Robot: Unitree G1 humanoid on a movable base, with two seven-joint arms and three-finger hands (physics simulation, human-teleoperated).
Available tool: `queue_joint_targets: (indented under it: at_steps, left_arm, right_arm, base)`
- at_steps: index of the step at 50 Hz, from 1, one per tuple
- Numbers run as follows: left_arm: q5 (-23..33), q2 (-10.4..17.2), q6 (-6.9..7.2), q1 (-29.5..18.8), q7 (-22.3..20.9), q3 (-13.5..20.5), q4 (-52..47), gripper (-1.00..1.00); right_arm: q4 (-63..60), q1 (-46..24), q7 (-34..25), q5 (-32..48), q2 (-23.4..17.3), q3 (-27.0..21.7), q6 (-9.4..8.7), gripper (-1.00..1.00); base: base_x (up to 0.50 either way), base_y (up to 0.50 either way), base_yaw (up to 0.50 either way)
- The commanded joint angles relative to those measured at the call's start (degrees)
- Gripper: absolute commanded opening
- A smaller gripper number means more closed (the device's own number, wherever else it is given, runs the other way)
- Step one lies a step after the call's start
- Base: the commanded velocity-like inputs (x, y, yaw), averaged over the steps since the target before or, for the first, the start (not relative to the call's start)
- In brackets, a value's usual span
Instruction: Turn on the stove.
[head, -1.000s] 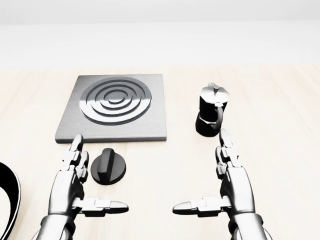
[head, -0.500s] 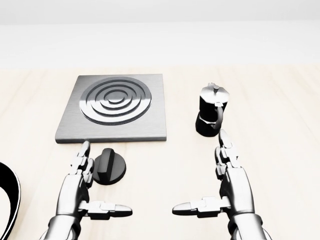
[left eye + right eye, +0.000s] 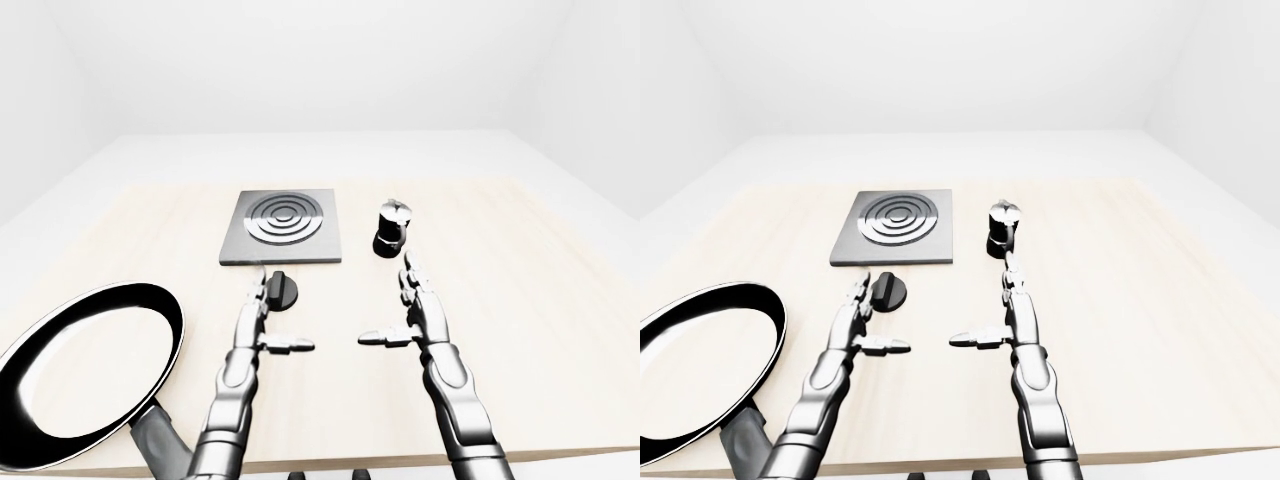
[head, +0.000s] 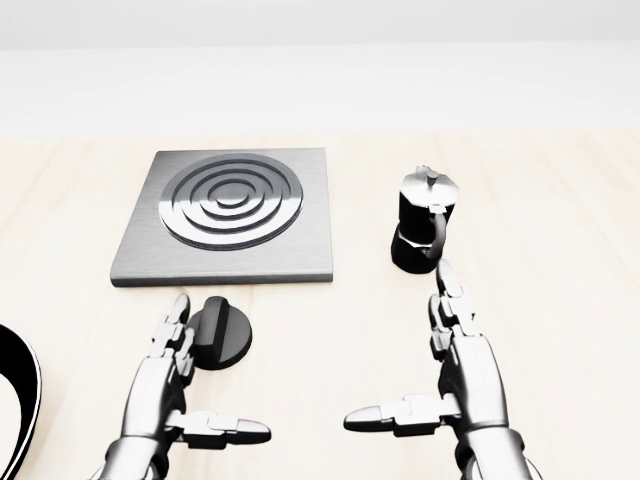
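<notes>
Head view has the stove [image 4: 228,215] lying flat on the table [image 4: 560,300], its ringed burner facing up, and the black knob [image 4: 222,332] just below the plate's lower edge, near its middle. That spot presumably puts the control within reach of the left hand [image 4: 165,385], which is why that hand is the one beside it. The left hand is open and holds nothing: its fingers [image 4: 178,325] point up the view along the knob's left side, very near or touching it (the angle leaves that unclear), with the thumb stuck out to the right below the knob. The right hand [image 4: 455,375] mirrors it, open and empty, thumb pointing left, fingertips just short of the moka pot [image 4: 422,232], which stands upright right of the stove. A pan [image 3: 85,375] lies at the left-eye view's lower left, well apart from the stove.
</notes>
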State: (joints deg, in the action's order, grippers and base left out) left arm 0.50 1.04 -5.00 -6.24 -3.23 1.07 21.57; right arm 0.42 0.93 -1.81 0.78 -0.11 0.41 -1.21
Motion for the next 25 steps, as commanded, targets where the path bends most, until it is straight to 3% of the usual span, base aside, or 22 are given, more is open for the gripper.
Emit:
queue_joint_targets:
  at_steps: [1, 13, 18, 25]
  left_arm:
    - [0.61, -0.69, 0.00, 1.18, -0.36, -1.10, -0.42, 1.00]
    - [1.82, -2.17, 0.00, 3.39, -0.99, -3.58, -1.47, 1.00]
    - [2.71, -3.21, 0.00, 6.54, -1.65, -6.36, -6.63, 1.00]
    - [3.41, -4.04, 2.32, 10.19, -2.34, -10.94, -13.54, 1.00]
  right_arm:
    - [0.37, 0.09, -0.05, 0.01, 0.01, 0.04, 0.40, 1.00]
    - [0.43, 0.12, -0.09, -0.09, 0.04, 0.05, 0.42, 1.00]
    - [0.89, 0.15, -0.06, -0.01, 0.04, 0.07, 0.82, 1.00]
    - [1.09, 0.06, -0.16, -0.15, -0.02, -0.07, 0.92, 1.00]
  base:
    - [0.00, 0.00, 0.00]
    - [0.00, 0.00, 0.00]
    - [0.00, 0.00, 0.00]
    - [0.00, 0.00, 0.00]
